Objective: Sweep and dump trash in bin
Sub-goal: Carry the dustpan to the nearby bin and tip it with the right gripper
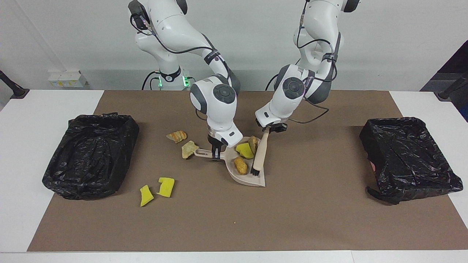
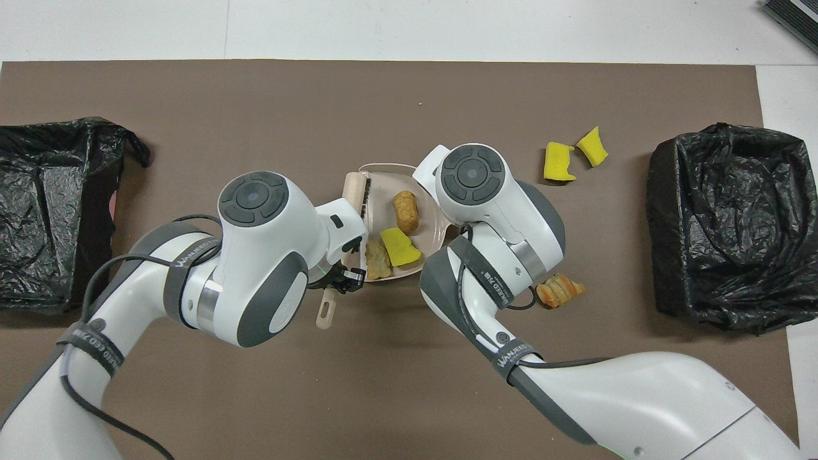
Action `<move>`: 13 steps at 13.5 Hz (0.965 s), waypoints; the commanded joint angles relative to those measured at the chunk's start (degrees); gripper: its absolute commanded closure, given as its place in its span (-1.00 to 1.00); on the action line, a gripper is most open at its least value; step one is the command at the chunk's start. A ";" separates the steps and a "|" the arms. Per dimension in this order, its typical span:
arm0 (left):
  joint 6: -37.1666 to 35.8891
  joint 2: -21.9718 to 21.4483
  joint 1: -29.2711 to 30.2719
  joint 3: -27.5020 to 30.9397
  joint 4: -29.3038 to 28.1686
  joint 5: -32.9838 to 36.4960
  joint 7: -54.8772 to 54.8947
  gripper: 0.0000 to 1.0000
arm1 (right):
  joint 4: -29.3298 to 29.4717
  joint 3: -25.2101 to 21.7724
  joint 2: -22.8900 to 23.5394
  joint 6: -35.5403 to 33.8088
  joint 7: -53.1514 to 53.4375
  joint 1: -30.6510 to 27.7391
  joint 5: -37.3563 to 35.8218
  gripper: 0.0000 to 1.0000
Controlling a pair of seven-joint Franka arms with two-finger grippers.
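Beige plastic dustpan (image 1: 245, 168) sits mid-mat, its handle clamped by the right gripper (image 1: 215, 150); the left gripper (image 1: 270, 128) grips the beige black-bristled brush (image 1: 260, 153) inside it. Three scraps (image 1: 241, 165) lie in the pan; two pastry lumps (image 1: 177, 136) and two yellow sponge chunks (image 1: 166, 186) sit beside it. Lifting tilted toward a black-lined bin (image 1: 91, 153) could spill them.

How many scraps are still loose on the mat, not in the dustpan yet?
4. Two yellow sponge chunks lie side by side, farther from the robots than the dustpan; two bread lumps lie beside its handle. None looks hidden.
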 commanded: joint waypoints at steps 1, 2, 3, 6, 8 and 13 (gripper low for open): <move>-4.21 -5.01 0.24 0.82 -0.60 1.24 -7.54 1.00 | -0.71 0.50 -0.62 -0.17 -4.21 -1.86 1.32 1.00; -6.67 -6.94 0.16 0.47 -0.78 4.04 -8.69 1.00 | -0.71 0.50 -0.70 0.01 -5.09 -2.21 1.85 1.00; -8.61 -8.35 -0.28 0.47 -1.21 4.42 -9.05 1.00 | -0.71 0.50 -0.88 0.62 -6.67 -2.74 3.16 1.00; -10.30 -10.73 -5.19 0.12 -2.79 4.42 -14.85 1.00 | -0.89 0.50 -3.07 1.77 -11.76 -5.20 5.98 1.00; -8.98 -13.71 -9.66 0.03 -6.82 4.34 -18.96 1.00 | -1.15 0.50 -5.09 1.24 -12.66 -6.69 6.25 1.00; 2.44 -15.04 -19.95 -0.06 -16.76 3.90 -32.32 1.00 | -5.72 0.50 -11.86 1.15 -18.52 -12.75 8.78 1.00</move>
